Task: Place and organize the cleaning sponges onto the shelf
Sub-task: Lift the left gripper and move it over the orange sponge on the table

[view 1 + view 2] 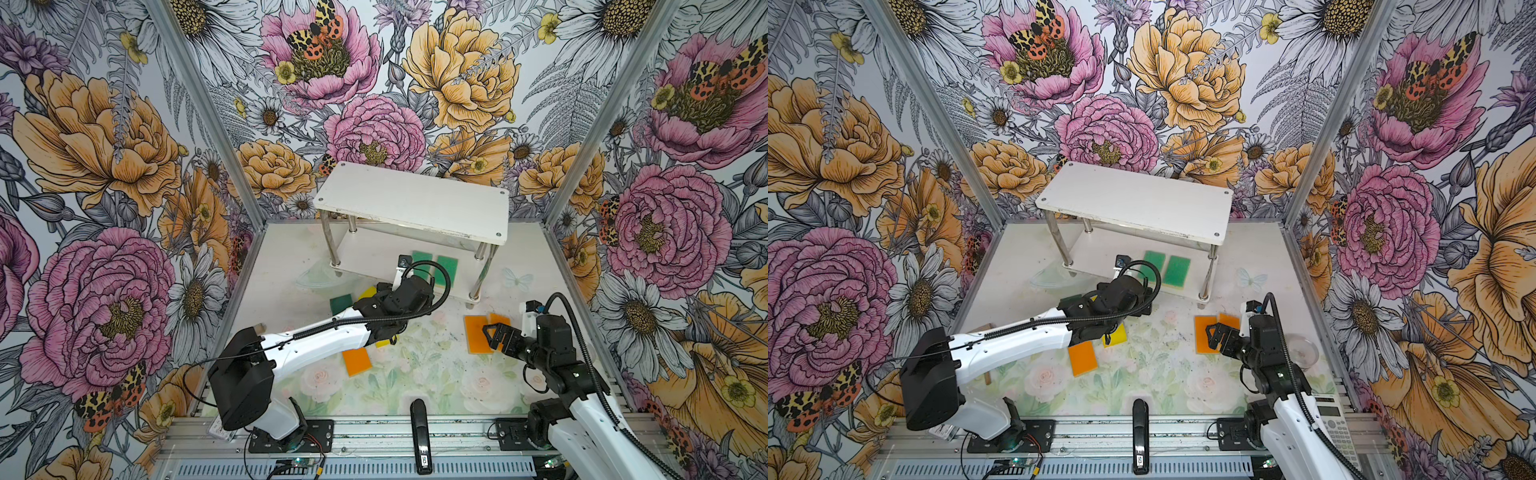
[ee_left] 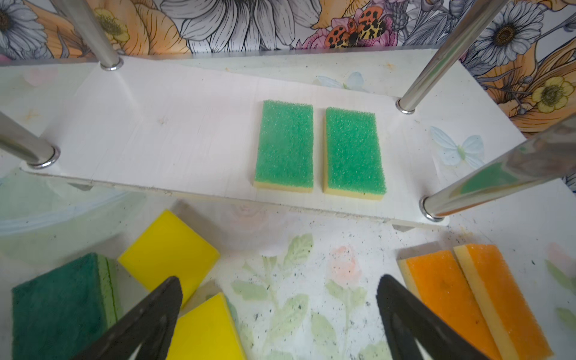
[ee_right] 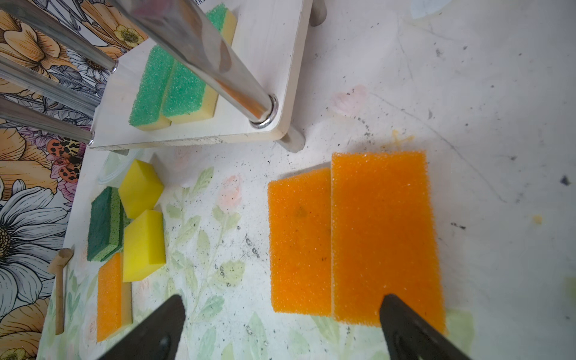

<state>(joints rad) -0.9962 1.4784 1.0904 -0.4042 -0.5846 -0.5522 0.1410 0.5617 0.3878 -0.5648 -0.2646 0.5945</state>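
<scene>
The shelf (image 1: 411, 199) stands at the back, and two light green sponges (image 2: 285, 145) (image 2: 353, 152) lie side by side on its lower board (image 2: 187, 140). My left gripper (image 2: 279, 290) is open and empty, just in front of that board over bare mat. Two yellow sponges (image 2: 170, 252) (image 2: 205, 330) and a dark green sponge (image 2: 59, 308) lie beside it. My right gripper (image 3: 282, 307) is open, low over the near ends of two adjoining orange sponges (image 3: 299, 243) (image 3: 383, 237). A third orange sponge (image 1: 356, 360) lies under the left arm.
A wooden mallet (image 3: 60, 280) lies at the left edge of the mat. At the front rail there is a black stapler-like object (image 1: 419, 436). A calculator (image 1: 1337, 419) and a clear round lid (image 1: 1304, 349) sit on the right. The shelf's chrome posts (image 2: 442, 59) flank the lower board.
</scene>
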